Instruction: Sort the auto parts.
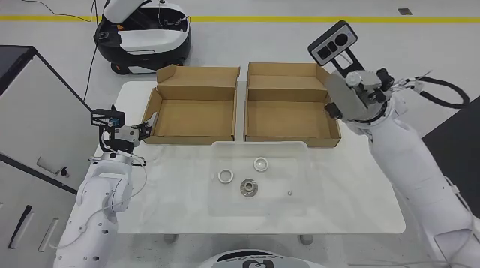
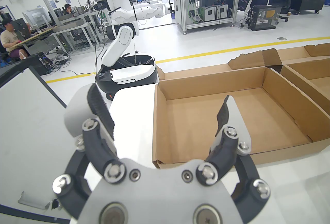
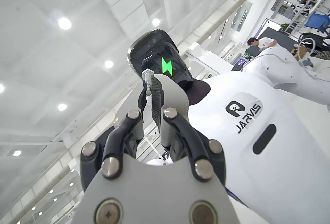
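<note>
Left box point(image 1: 191, 120) and right box point(image 1: 287, 118) are showing matt brown cardboard, raw at the edges. Worktop point(image 1: 352, 193) is looking smooth, white, faintly glossy. Tray point(image 1: 225, 204) is reading as cloudy plastic. Flanged ring point(image 1: 248, 187) is gleaming grey metal. Bolt point(image 3: 147, 83) is shining bright threaded metal between the right pincer point(image 3: 150, 96) pads point(image 3: 157, 98), black, ribbed, matt.

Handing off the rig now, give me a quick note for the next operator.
Left claw: open, holding nothing, beside the near corner of the left box.
Right claw: shut on a bolt, up by the outer wall of the right box.
Tray: two rings, a flanged metal part, a tiny piece.
Done: bolt picked up.
Left: box the bolt, then sort the tray's four parts.
</note>
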Robot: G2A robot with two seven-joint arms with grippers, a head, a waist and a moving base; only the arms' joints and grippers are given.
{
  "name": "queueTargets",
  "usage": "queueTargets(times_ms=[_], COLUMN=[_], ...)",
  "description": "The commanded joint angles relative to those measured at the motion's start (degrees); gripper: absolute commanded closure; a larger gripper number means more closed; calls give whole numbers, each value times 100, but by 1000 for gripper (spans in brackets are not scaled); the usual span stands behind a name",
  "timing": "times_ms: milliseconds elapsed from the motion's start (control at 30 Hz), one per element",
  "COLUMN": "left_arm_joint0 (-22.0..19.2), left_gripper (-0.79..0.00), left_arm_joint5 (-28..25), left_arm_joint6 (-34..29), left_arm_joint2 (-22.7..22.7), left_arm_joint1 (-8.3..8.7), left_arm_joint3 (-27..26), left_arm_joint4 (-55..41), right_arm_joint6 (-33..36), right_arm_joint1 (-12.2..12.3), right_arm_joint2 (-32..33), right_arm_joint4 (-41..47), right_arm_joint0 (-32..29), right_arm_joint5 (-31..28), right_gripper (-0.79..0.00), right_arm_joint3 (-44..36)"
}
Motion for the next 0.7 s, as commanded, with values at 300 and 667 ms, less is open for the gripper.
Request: queueTargets(times_ms=[300,667], left_arm_joint0=[0,0], left_gripper=[-785,-785], left_arm_joint5=[0,0], left_arm_joint6=[0,0], left_arm_joint2=[0,0], left_arm_joint1=[0,0], left_arm_joint3=[0,0], left_arm_joint4=[0,0], right_arm_joint6=[-103,86], right_arm_joint1=[-35,-78], right_arm_joint2=[189,360], right_arm_joint4=[-1078,-1378], right_arm_joint0=[73,11], right_arm_joint5=[138,198], right_gripper=[0,0], right_arm_joint3=[89,74])
